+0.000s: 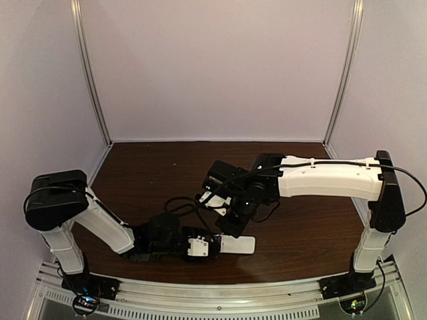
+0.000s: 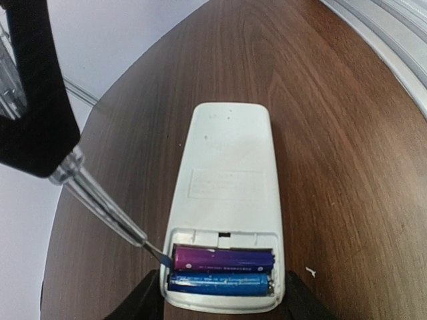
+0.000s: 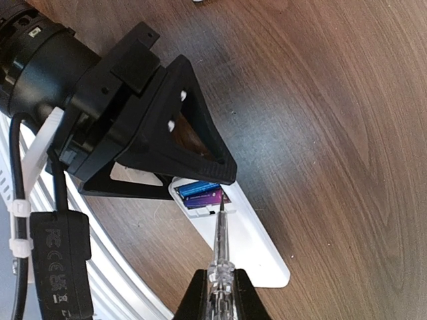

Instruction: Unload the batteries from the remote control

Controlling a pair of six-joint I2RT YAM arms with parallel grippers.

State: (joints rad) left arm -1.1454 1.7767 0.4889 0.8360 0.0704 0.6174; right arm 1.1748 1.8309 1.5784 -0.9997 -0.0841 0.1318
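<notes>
Our left gripper (image 2: 223, 301) has its two black fingers (image 2: 143, 303) set against the long sides of the small slim white rectangular plastic remote control (image 2: 227, 167), gripping it at the battery end. We see the remote control lying back up, flat on the dark brown wooden table (image 2: 333, 133), near the front edge between the two arms. Its battery compartment (image 2: 279, 263) stands open and holds two slim cylinders side by side — the purple-pink battery (image 2: 223, 258) nearer the remote's middle, the blue battery (image 2: 220, 283) against the end wall. Our right gripper (image 3: 219, 297) is closed tight on the clear handle of a thin pointed screwdriver-like tool (image 3: 220, 243). The tool's metal tip touches one end of the purple-pink battery, right at the compartment's rim.
</notes>
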